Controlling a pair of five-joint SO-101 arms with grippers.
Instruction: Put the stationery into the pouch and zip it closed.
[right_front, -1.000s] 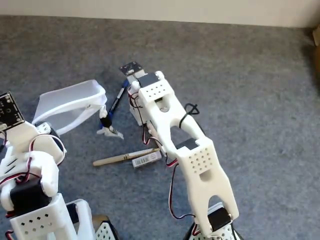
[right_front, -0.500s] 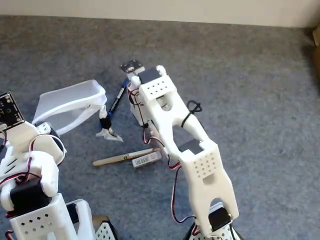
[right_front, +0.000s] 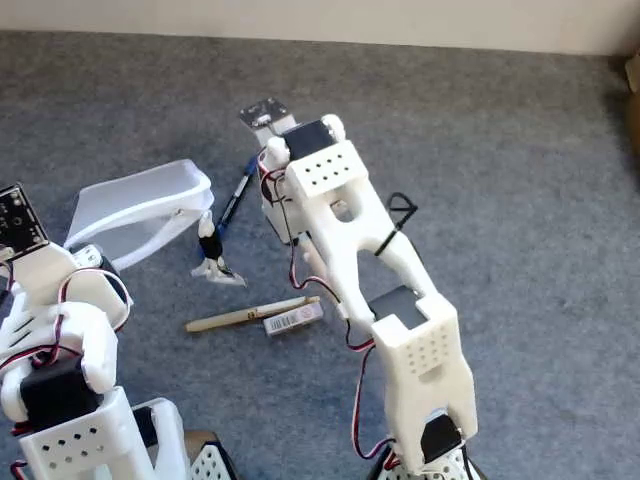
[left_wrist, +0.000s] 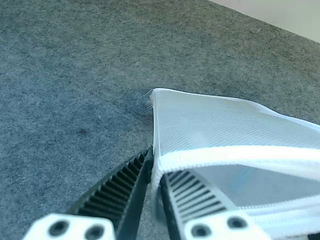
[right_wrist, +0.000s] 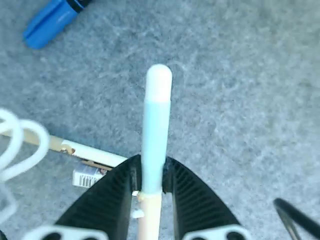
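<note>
High overview — two close wrist views

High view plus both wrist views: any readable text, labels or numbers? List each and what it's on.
Small white block with a barcode sticker: there is print, but it is too small to read.
Pale blue pen with white cap, held in the right tool: no print visible.
White mesh pouch: no print visible.
Blue marker: no print visible.
Nothing legible in any view.

Open wht pouch (right_front: 140, 215), blue pen (right_front: 234, 198) beside
</note>
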